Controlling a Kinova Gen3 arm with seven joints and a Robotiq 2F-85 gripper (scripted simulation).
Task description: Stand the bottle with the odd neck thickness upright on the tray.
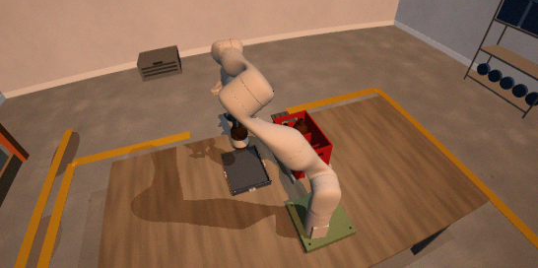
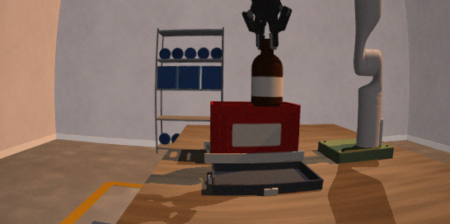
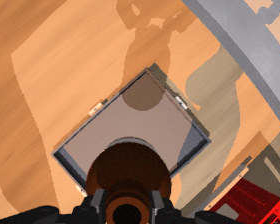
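Observation:
My gripper (image 2: pixel 267 44) (image 3: pixel 127 203) is shut on the neck of a brown bottle with a white label. The held bottle (image 1: pixel 239 134) (image 2: pixel 267 68) (image 3: pixel 128 167) hangs upright, well above the table. In the wrist view it covers the near corner of the dark shallow tray (image 1: pixel 246 171) (image 2: pixel 264 177) (image 3: pixel 136 117). No bottle shows on the tray. The red crate (image 1: pixel 323 155) (image 2: pixel 222 127) (image 3: pixel 246 195) stands beside the tray. Brown bottle tops (image 1: pixel 301 125) show inside it in the top view; the arm and crate walls hide the rest. Neck thicknesses cannot be compared here.
A pale low bar (image 2: pixel 254 157) (image 3: pixel 228 186) lies between tray and crate. The arm's green base plate (image 1: pixel 296 216) (image 2: pixel 338 152) is on the table near the crate. The table's edge runs just beyond the tray and crate. A shelf rack (image 2: pixel 189 60) stands in the background.

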